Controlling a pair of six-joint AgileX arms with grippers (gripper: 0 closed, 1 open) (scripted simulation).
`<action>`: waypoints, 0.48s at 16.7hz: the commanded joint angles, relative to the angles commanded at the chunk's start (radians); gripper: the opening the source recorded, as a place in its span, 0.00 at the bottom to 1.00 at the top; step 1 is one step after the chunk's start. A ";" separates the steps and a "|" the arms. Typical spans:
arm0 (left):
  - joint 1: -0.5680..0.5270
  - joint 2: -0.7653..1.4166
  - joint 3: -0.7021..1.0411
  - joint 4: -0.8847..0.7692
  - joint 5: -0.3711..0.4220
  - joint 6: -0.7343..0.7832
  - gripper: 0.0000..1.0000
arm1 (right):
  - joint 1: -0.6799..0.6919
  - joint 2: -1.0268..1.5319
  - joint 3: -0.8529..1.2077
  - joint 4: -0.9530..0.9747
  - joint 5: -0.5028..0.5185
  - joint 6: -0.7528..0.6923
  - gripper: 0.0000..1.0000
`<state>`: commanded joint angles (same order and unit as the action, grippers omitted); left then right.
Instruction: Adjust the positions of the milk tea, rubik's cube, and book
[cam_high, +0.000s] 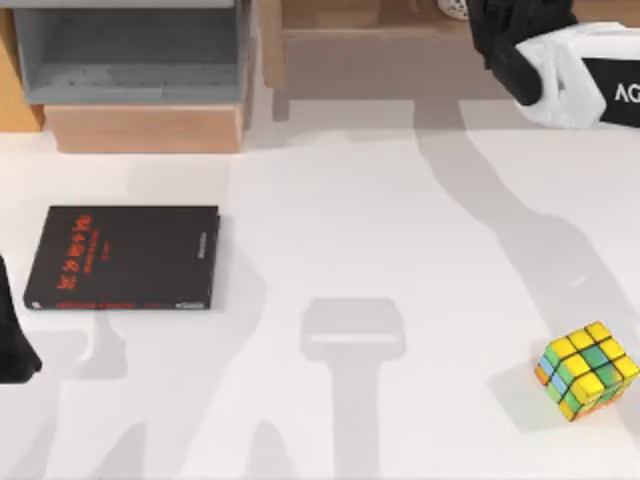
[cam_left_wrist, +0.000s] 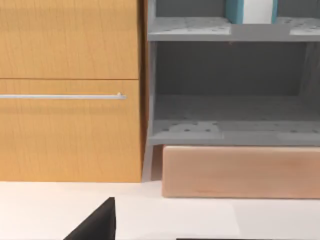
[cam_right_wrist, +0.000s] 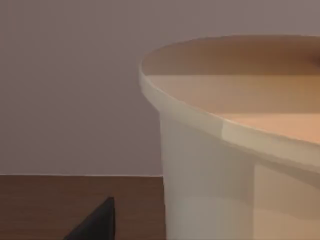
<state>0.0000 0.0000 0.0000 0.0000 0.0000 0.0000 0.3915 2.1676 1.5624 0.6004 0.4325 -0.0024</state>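
My right gripper (cam_high: 478, 22) reaches over the wooden shelf (cam_high: 350, 30) at the table's back edge; the milk tea (cam_right_wrist: 235, 145) looms right against its fingers, though whether they grip it I cannot tell. My left arm (cam_high: 12, 345) sits parked at the table's left edge, fingertips just showing. Well away from the right fingers lie the book (cam_high: 125, 258) — flat, black cover up — and the rubik's cube (cam_high: 587, 369), front right. A hasty withdrawal could tip the cup off the shelf.
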 joint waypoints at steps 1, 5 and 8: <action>0.000 0.000 0.000 0.000 0.000 0.000 1.00 | 0.000 0.000 0.000 0.000 0.000 0.000 1.00; 0.000 0.000 0.000 0.000 0.000 0.000 1.00 | 0.000 0.000 0.000 0.000 0.000 0.000 0.70; 0.000 0.000 0.000 0.000 0.000 0.000 1.00 | 0.000 0.000 0.000 0.000 0.000 0.000 0.47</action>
<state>0.0000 0.0000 0.0000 0.0000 0.0000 0.0000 0.3915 2.1676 1.5624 0.6004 0.4325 -0.0024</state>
